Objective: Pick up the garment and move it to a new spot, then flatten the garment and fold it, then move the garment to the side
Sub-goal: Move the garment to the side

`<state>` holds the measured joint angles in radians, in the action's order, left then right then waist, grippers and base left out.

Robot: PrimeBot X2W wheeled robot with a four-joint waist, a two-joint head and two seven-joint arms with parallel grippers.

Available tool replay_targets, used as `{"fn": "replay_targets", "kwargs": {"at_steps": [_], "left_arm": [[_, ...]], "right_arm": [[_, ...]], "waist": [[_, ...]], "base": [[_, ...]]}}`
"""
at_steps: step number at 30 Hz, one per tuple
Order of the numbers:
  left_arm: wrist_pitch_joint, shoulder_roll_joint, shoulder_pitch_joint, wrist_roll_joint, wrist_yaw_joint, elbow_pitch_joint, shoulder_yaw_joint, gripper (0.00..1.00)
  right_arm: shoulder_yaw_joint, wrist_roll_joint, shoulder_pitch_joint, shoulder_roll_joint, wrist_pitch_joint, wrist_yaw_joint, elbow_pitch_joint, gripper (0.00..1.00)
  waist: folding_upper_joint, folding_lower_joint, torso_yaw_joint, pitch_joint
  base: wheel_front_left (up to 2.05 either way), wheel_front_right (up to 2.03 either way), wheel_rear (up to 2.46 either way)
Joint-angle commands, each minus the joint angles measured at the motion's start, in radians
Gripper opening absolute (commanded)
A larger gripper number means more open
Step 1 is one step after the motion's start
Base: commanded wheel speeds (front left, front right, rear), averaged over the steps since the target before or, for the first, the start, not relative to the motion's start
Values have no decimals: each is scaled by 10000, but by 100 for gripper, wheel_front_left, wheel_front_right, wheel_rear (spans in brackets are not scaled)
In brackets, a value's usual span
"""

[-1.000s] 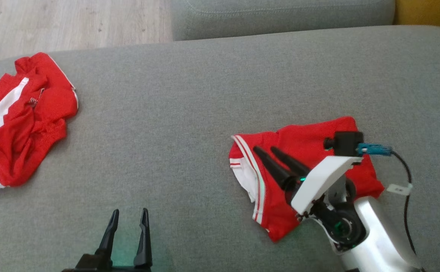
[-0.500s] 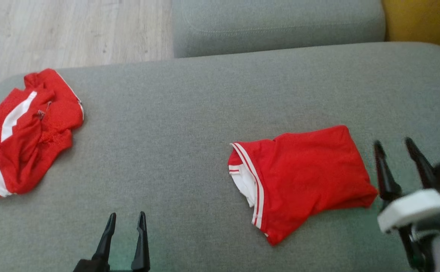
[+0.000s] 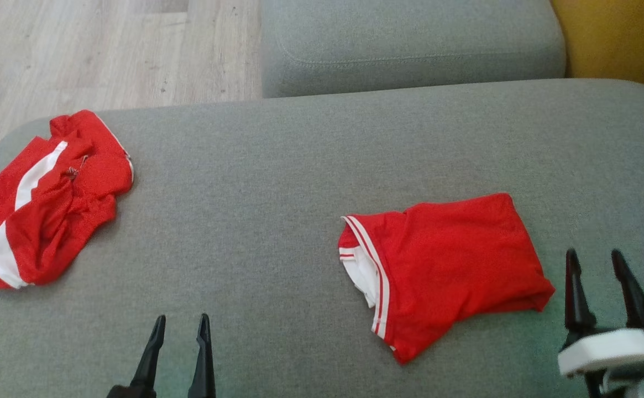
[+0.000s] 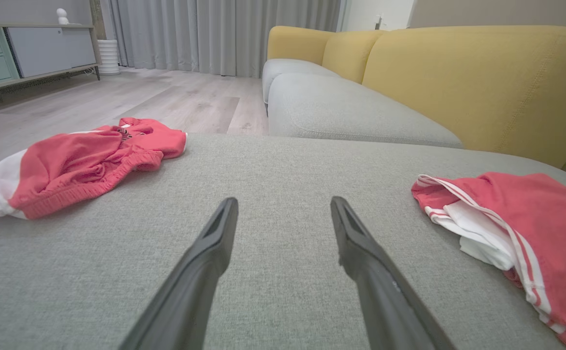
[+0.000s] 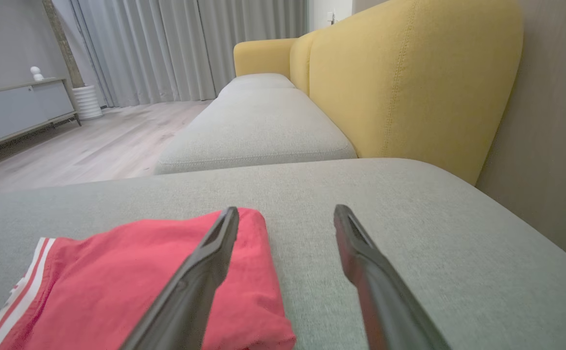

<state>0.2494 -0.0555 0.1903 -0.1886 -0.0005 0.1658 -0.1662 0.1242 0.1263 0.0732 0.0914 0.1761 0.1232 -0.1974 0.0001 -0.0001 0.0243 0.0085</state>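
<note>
Two garments lie well apart on the grey sofa seat point(image 3: 277, 166): the folded red garment point(image 3: 443, 265) toward its right edge, the crumpled red garment point(image 3: 45, 199) at its far left corner. The right gripper point(image 3: 593, 252), fingers spread and empty, sits just beside the folded one; the left gripper point(image 3: 182, 318), likewise spread, is at the near edge.

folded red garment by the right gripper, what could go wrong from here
1. The folded red garment has loose layers and white lining showing at its left end; a pinch by the open right gripper at one edge could drag the fold open.
2. The crumpled red garment lies at the left edge of the cushion beside the floor; a sloppy pull might tip it off.
</note>
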Motion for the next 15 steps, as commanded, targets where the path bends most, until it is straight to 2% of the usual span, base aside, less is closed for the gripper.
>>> {"fn": "replay_targets", "kwargs": {"at_steps": [1,5,12,15], "left_arm": [[124,53,-258,92,-23,-365,337,100],[124,53,-365,116,-19,-503,316,100],[124,53,-625,167,-59,-511,285,100],[124,53,-742,186,-97,-477,236,100]], "right_arm": [[-244,91,-739,246,10,75,320,100],[-504,593,-1525,638,-886,75,117,100],[-1282,1892,-2875,1331,-3854,75,-831,100],[-1329,2062,-3269,1459,-4723,75,-1476,100]], "waist": [[-1,1,7,65],[-1,1,69,323],[-1,1,246,786],[-1,1,368,930]], "base": [[0,0,0],[0,0,0],[0,0,0],[0,0,0]]}}
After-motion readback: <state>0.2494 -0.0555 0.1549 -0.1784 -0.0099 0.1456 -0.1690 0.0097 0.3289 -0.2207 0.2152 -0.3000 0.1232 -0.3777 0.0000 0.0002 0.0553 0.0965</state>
